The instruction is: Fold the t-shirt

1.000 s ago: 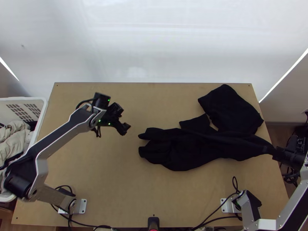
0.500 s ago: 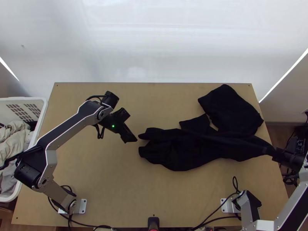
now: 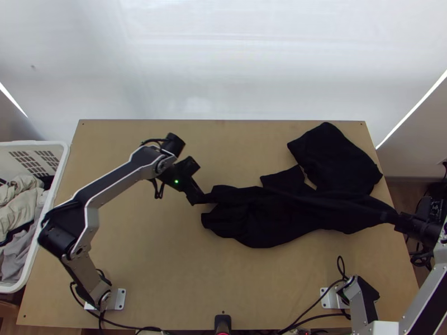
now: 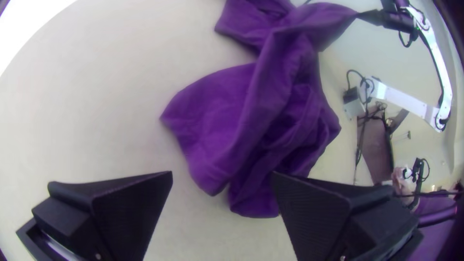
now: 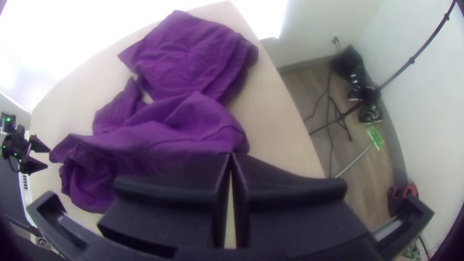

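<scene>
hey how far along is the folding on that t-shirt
Early on, by the look of it. Done: the t-shirt is on the table, but bunched, with no neat fold visible. In hand: the right gripper pinches one drawn-out end, while the left gripper is open at the opposite end. Left: probably spreading it flat, then all the folding.

Robotics lab: arms point(image 3: 117, 178) on table point(image 3: 167, 268)

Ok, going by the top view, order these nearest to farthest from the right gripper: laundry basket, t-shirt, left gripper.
1. T-shirt: its right end held by the right gripper.
2. Left gripper: by the t-shirt's left end.
3. Laundry basket: at the table's left side.
</scene>
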Tool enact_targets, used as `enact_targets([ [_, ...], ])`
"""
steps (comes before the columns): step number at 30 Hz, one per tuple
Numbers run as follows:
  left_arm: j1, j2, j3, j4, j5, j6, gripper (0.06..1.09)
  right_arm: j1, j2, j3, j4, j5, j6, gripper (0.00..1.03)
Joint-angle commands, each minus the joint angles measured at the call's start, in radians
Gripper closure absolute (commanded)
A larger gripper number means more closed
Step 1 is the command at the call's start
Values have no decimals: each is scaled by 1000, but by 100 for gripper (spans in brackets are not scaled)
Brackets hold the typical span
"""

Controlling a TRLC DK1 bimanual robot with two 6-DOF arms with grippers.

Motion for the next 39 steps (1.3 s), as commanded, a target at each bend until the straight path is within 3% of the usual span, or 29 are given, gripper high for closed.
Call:
enact_targets([
  [1,-70,84,6,-1,-48,64,21,8,4,6,11,0,13,100],
  [2,-81,92,4,-3,-48,78,29,9,3,6,11,0,16,100],
  [6,-132,66,-45,37,-51,184,106,21,3,6,11,-1,29,100],
  [14,-144,-211,-215,46,-45,279,105,31,13,11,20,-1,33,100],
  [18,-190,-454,-278,-50,-27,386,105,46,19,5,31,-1,45,100],
  [22,-288,-643,-347,-96,-25,425,105,80,26,-5,60,-1,79,100],
  [26,-418,-648,-491,-194,-34,463,105,120,30,-6,77,-1,113,100],
  [30,-483,-428,-611,-328,-70,532,105,135,30,0,83,0,124,100],
  [31,-480,-364,-612,-335,-70,529,104,135,30,2,82,0,124,100],
  [32,-466,-309,-606,-340,-70,511,88,135,30,2,82,0,124,100],
  [33,-457,-280,-597,-340,-70,501,52,135,30,2,83,0,124,100],
  [34,-444,-280,-589,-326,-68,501,10,135,30,0,82,0,124,100],
  [39,-418,-373,-514,-291,-56,494,10,135,24,-8,82,0,124,100],
])
